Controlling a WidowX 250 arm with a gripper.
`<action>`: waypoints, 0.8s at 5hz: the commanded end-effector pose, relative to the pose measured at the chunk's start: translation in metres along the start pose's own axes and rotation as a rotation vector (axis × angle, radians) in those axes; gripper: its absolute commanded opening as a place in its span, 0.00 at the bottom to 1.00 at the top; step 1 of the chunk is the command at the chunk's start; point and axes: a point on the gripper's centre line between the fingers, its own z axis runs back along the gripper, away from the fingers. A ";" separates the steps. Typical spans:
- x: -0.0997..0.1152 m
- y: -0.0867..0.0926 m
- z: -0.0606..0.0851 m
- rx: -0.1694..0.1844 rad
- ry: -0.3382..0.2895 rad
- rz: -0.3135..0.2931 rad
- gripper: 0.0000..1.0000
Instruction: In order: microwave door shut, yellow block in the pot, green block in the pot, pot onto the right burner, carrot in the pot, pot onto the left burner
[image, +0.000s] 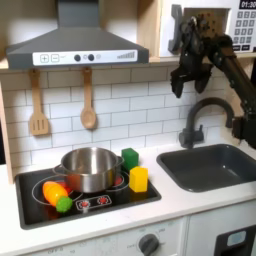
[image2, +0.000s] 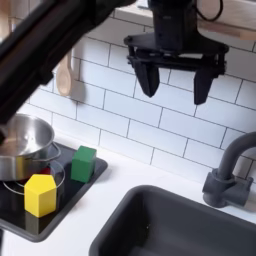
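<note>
The end effector (image2: 175, 84) hangs high in front of the tiled wall, its 2 fingers (image2: 147, 78) spread apart with nothing between them. In the first exterior view it (image: 187, 80) sits just below the microwave (image: 215, 25) at the top right, above the faucet (image: 205, 118).

The pot (image: 90, 167) stands on the black stovetop (image: 35, 205), well apart from the arm. The carrot (image: 57, 194) lies at the pot's left in the first exterior view, green end toward the front. The green block (image: 130, 157) and yellow block (image: 138, 179) sit at the pot's right, yellow nearer the front. The sink (image: 215, 166) lies right of the stovetop in the table (image: 170, 205).
</note>
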 end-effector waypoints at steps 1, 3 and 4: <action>0.007 0.002 -0.001 0.000 -0.002 0.015 1.00; -0.008 0.014 0.004 0.032 0.008 0.018 1.00; -0.036 0.032 -0.013 0.066 0.076 0.029 1.00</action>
